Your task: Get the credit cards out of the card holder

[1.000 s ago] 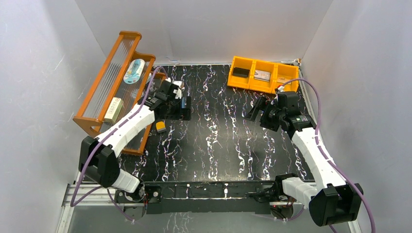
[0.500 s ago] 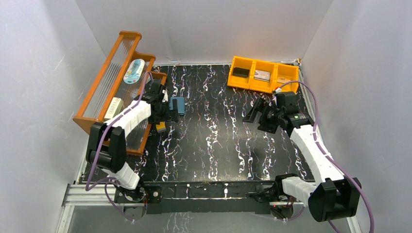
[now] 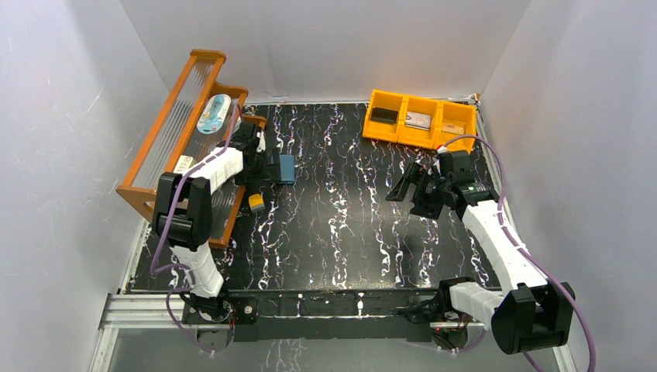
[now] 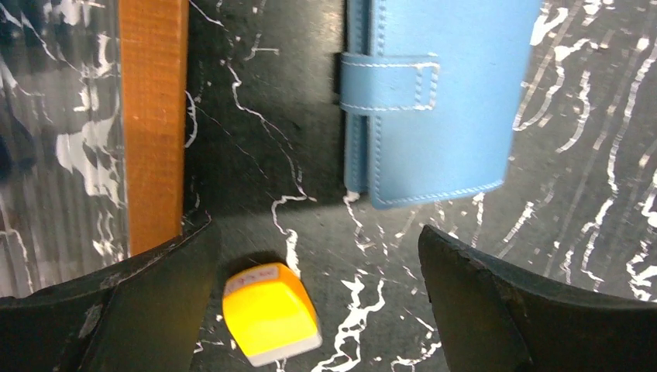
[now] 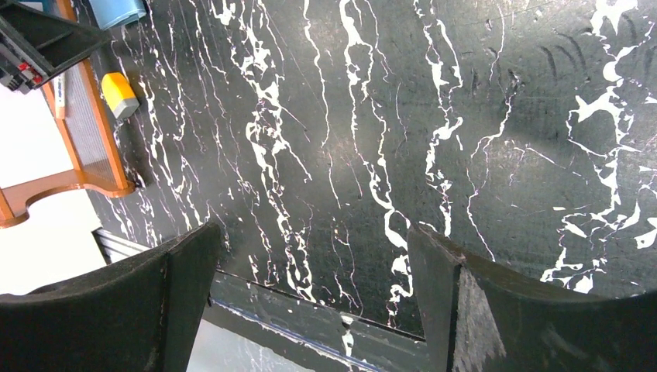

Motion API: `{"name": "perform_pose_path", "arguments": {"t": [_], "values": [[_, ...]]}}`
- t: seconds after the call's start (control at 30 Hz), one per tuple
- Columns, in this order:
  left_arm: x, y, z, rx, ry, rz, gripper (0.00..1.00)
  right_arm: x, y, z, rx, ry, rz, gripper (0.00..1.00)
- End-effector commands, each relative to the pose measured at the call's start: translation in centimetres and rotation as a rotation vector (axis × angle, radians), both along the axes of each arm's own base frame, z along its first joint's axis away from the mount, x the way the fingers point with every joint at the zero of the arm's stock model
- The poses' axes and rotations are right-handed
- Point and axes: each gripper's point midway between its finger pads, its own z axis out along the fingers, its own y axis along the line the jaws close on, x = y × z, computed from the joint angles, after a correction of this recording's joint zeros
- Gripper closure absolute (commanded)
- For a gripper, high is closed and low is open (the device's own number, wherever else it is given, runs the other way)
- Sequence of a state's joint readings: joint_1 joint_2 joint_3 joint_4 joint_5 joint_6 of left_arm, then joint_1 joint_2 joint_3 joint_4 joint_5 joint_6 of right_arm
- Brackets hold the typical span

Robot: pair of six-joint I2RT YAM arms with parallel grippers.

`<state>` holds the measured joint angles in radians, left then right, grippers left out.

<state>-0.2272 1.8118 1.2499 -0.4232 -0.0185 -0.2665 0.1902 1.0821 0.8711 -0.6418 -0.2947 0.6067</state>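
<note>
Card holder (image 4: pixel 434 101) lies closed just beyond left claw (image 4: pixel 316 242).

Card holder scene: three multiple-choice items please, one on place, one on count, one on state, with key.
1. Where on the table does the card holder lie?
A. in the middle
B. on the far left side, just ahead of the left gripper, near the orange rack
C. at the near edge

2. How many compartments has the orange bin?
A. three
B. two
C. five

3. What state is the card holder in?
A. open flat, pockets showing
B. standing on edge
C. closed, tab across its cover

Key:
1 B: the left wrist view shows it just beyond the open fingers, with the rack's edge alongside.
2 A: the top view shows three cells side by side.
3 C: the left wrist view shows the stitched tab folded over the shut cover.
</note>
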Motion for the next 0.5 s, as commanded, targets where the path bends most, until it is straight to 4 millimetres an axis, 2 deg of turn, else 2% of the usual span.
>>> {"name": "perform_pose_path", "arguments": {"t": [0.0, 0.27, 0.47], "values": [[0.9, 1.2, -0.8, 0.037, 0.010, -0.025, 0.02, 0.0, 0.0, 0.5, 0.009, -0.013, -0.003, 0.02], [-0.5, 4.7, -2.7, 0.151, 0.087, 0.038, 0.02, 0.8, 0.0, 0.7, -0.013, 0.001, 0.018, 0.02], [-0.8, 6.0, -2.6, 0.176, 0.096, 0.048, 0.02, 0.9, 0.0, 0.4, -0.020, 0.015, 0.025, 0.02]]}}
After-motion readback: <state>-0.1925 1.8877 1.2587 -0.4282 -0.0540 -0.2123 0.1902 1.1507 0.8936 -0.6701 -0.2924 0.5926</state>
